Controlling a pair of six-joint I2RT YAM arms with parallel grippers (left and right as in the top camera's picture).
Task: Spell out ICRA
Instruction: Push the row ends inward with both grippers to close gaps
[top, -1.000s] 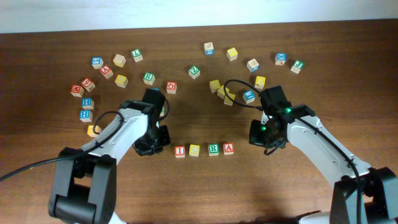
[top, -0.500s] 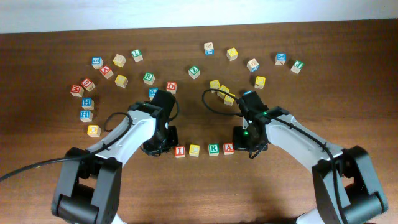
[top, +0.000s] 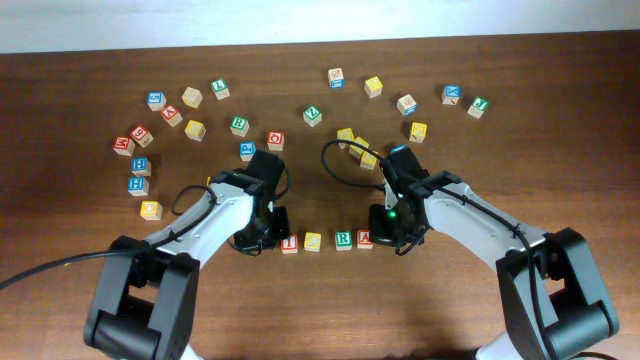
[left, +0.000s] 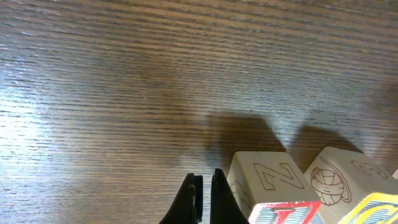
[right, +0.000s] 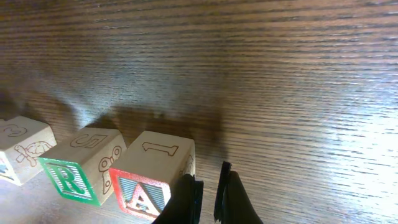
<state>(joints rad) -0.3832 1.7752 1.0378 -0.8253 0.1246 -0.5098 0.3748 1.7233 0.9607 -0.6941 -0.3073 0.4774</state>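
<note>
The left end effector (top: 262, 232), fingers drawn nearly together on nothing, sits just at 9 o'clock of the I block (top: 289, 243). The right end effector (top: 392, 228), also closed and empty, sits just at 3 o'clock of the A block (top: 366, 238). Between those two blocks stand a yellow block (top: 313, 241) and the R block (top: 343, 239). Loose blocks (top: 194, 129) arc from 10 to 2 o'clock across the table (top: 560, 170).

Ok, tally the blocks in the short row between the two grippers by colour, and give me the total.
Red: 2, the I block and the A block
Yellow: 1, the yellow block
Green: 1, the R block
Total: 4
</note>
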